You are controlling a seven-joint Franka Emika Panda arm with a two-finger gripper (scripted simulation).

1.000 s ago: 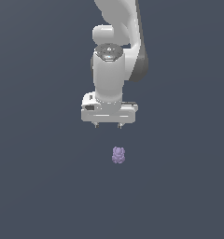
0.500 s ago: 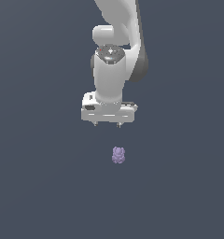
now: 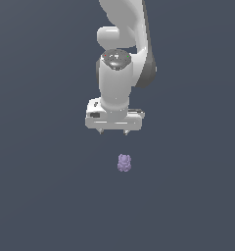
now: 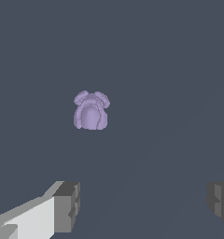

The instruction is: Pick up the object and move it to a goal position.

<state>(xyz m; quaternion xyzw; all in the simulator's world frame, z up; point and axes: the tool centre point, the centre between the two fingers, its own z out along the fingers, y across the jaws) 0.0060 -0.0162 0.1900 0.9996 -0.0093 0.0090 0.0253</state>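
the white two-fingered gripper (image 3: 113, 132) points straight down with its jaws spread wide and nothing between them. in the wrist view the two grey ridged finger pads (image 4: 67, 207) stand far apart at opposite sides of the picture, with only bare floor in the gap. in the exterior view just the short dark fingertips show beneath the broad white gripper body, one near each end of it.

the small pale purple lumpy object (image 3: 124, 163) lies on the flat dark slate-grey floor (image 3: 46, 196), below the gripper and a little toward the exterior view's right of its middle, clear of the fingertips and not touched by them. in the wrist view the object (image 4: 90, 111) sits ahead of the pads, apart from both and nearer the line of the white-backed one; its rounded body carries a few small knobs along one edge.

above the gripper rises the white robot arm (image 3: 118, 78), with a dark cap on its wrist joint showing tiny red and green marks.
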